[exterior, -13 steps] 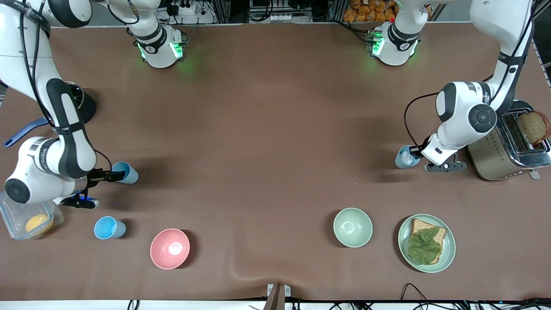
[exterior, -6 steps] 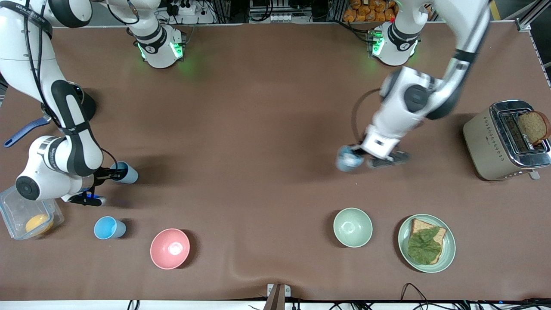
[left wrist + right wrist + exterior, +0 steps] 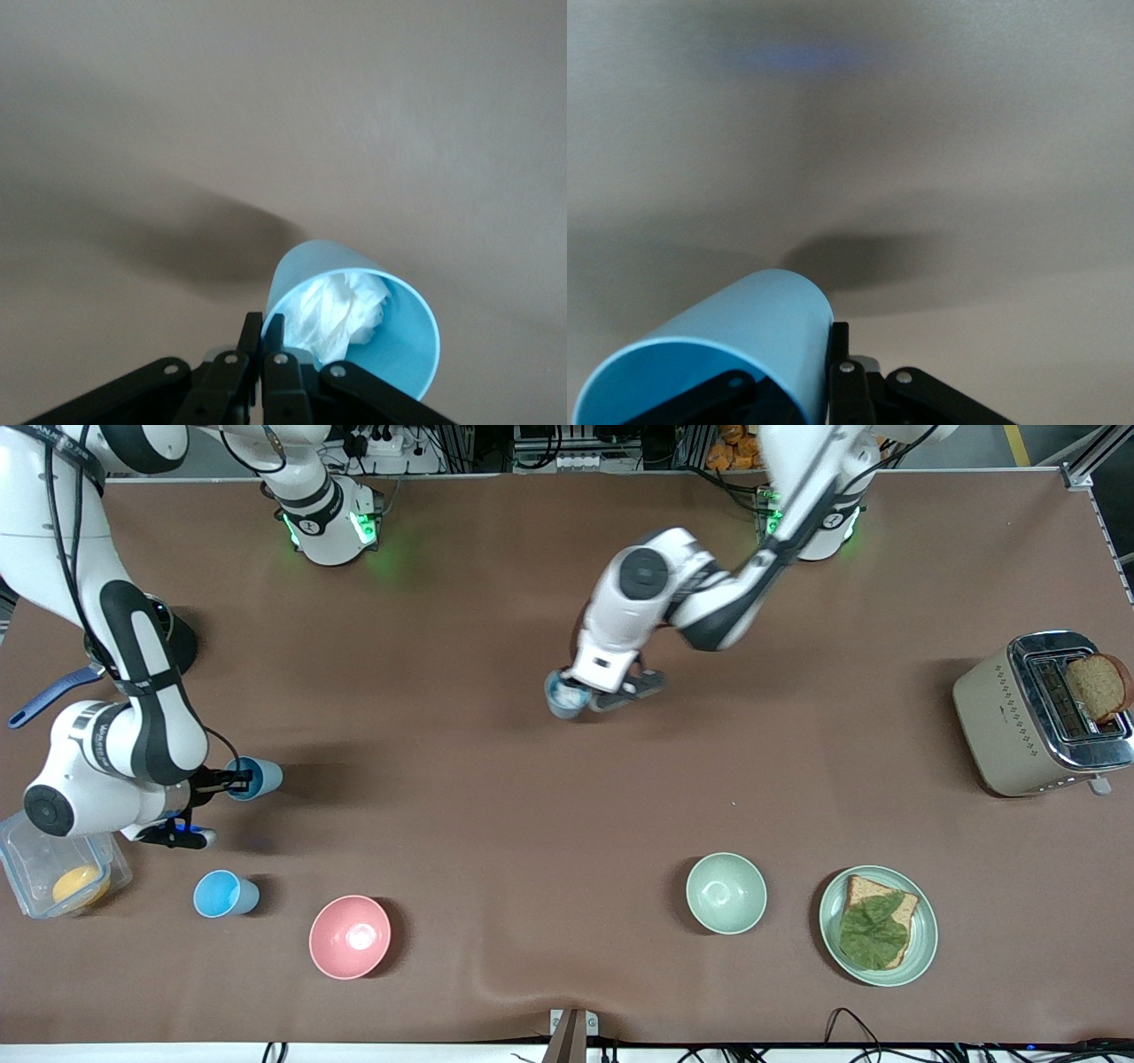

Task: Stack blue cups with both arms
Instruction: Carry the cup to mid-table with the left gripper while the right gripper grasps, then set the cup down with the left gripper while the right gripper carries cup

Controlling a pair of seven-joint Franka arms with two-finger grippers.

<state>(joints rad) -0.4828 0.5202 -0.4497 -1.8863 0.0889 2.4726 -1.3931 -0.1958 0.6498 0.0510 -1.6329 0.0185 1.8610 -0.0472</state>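
Note:
My left gripper (image 3: 580,690) hangs over the middle of the table, shut on the rim of a pale blue cup (image 3: 563,694). In the left wrist view that cup (image 3: 372,332) has crumpled white paper inside, and the gripper (image 3: 263,335) pinches its wall. Toward the right arm's end, my right gripper (image 3: 232,780) is shut on the rim of a blue cup (image 3: 255,777). The right wrist view shows this cup (image 3: 735,350) with one finger (image 3: 839,354) outside its wall and the other inside. A bright sky-blue cup (image 3: 221,893) stands alone, nearer the front camera.
A pink bowl (image 3: 349,936) sits beside the lone cup. A pale green bowl (image 3: 726,892) and a plate (image 3: 833,921) with bread and lettuce lie toward the left arm's end. A toaster (image 3: 1019,722) stands there too. A clear container (image 3: 27,859) is by the right arm.
The left arm has swung its cup from beside the toaster to over the table's middle. The right gripper has closed on the blue cup's rim.

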